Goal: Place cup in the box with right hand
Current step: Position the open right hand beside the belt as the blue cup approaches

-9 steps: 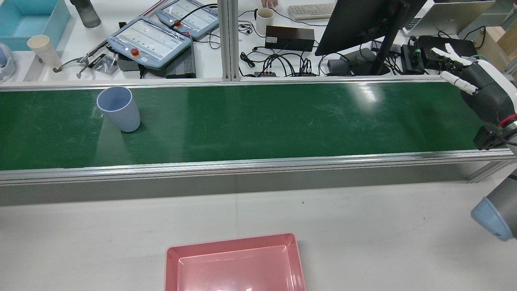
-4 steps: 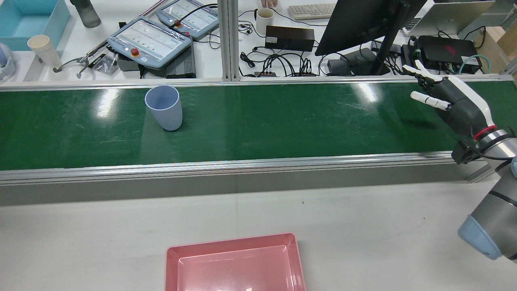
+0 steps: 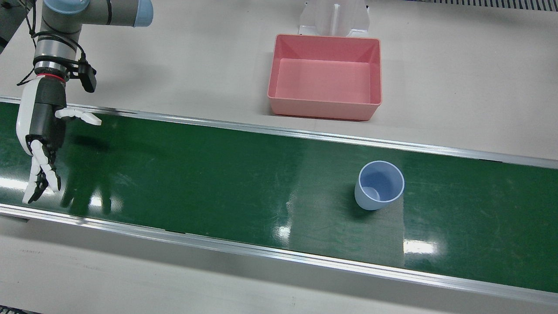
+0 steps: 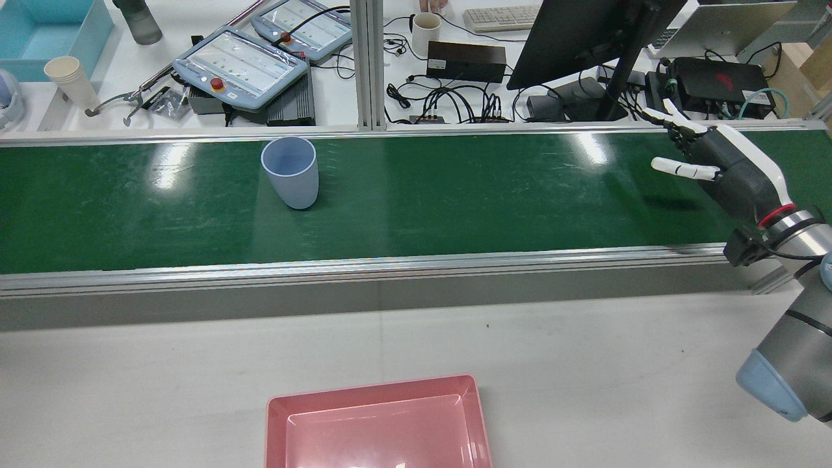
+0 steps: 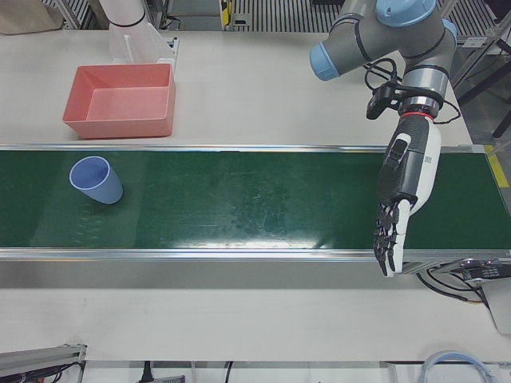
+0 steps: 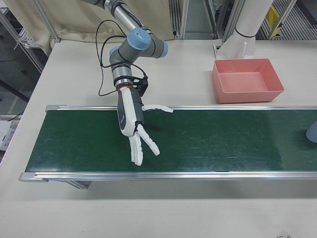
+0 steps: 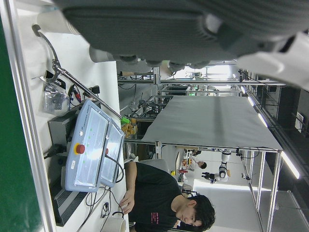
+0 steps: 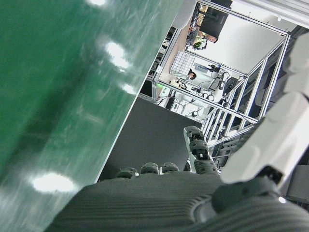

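Note:
A pale blue cup (image 4: 290, 172) stands upright on the green belt (image 4: 487, 195), left of the middle in the rear view. It also shows in the front view (image 3: 379, 192), the left-front view (image 5: 96, 181) and at the edge of the right-front view (image 6: 312, 133). The pink box (image 4: 377, 429) lies empty on the white table (image 4: 617, 364) on the robot's side of the belt; it shows in the front view (image 3: 324, 78) too. My right hand (image 4: 728, 169) hovers open over the belt's right end, far from the cup, and shows in the front view (image 3: 41, 131). My left hand (image 5: 403, 191) is open over the belt's other end.
Beyond the belt in the rear view stand teach pendants (image 4: 240, 68), cables, a monitor (image 4: 585, 39), a paper cup (image 4: 71, 81) and a blue bin (image 4: 45, 32). Aluminium rails (image 4: 390, 266) edge the belt on both sides.
The cup has travelled to the right along the belt. My right hand came down and in over the belt's right end, fingers still spread.

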You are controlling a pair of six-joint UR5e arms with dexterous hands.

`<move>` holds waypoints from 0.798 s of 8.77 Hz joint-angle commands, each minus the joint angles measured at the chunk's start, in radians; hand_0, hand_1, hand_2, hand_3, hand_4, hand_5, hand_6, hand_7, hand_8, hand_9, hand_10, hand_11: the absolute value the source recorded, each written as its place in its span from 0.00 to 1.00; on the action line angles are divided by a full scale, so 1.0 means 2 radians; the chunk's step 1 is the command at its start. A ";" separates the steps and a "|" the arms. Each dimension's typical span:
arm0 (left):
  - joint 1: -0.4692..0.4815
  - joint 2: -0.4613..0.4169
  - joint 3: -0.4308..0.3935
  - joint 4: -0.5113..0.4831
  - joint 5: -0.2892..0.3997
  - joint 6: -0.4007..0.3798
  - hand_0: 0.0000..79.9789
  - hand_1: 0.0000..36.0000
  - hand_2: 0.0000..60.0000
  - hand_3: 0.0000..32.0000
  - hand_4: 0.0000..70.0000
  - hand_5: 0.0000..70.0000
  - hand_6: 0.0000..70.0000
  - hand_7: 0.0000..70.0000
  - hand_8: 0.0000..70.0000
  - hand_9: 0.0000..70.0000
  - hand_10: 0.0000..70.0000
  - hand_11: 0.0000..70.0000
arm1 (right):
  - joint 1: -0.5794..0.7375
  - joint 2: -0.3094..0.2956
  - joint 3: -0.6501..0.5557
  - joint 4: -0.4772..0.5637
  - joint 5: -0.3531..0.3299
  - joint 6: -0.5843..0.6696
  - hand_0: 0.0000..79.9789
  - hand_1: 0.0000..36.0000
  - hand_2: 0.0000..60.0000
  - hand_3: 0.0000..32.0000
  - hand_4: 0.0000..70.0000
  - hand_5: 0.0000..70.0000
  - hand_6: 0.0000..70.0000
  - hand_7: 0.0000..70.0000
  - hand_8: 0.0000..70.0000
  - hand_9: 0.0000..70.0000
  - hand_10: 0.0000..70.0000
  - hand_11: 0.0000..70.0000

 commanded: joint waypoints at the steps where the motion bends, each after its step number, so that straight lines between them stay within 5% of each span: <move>1: 0.000 0.000 0.000 0.000 0.000 0.000 0.00 0.00 0.00 0.00 0.00 0.00 0.00 0.00 0.00 0.00 0.00 0.00 | 0.000 -0.001 0.000 -0.001 0.000 0.000 0.63 0.62 0.21 0.00 0.00 0.09 0.01 0.00 0.02 0.00 0.00 0.00; 7: 0.000 0.000 0.000 0.000 0.000 0.000 0.00 0.00 0.00 0.00 0.00 0.00 0.00 0.00 0.00 0.00 0.00 0.00 | -0.001 -0.001 0.000 -0.001 0.000 0.000 0.60 0.54 0.24 0.00 0.00 0.08 0.01 0.00 0.02 0.00 0.00 0.00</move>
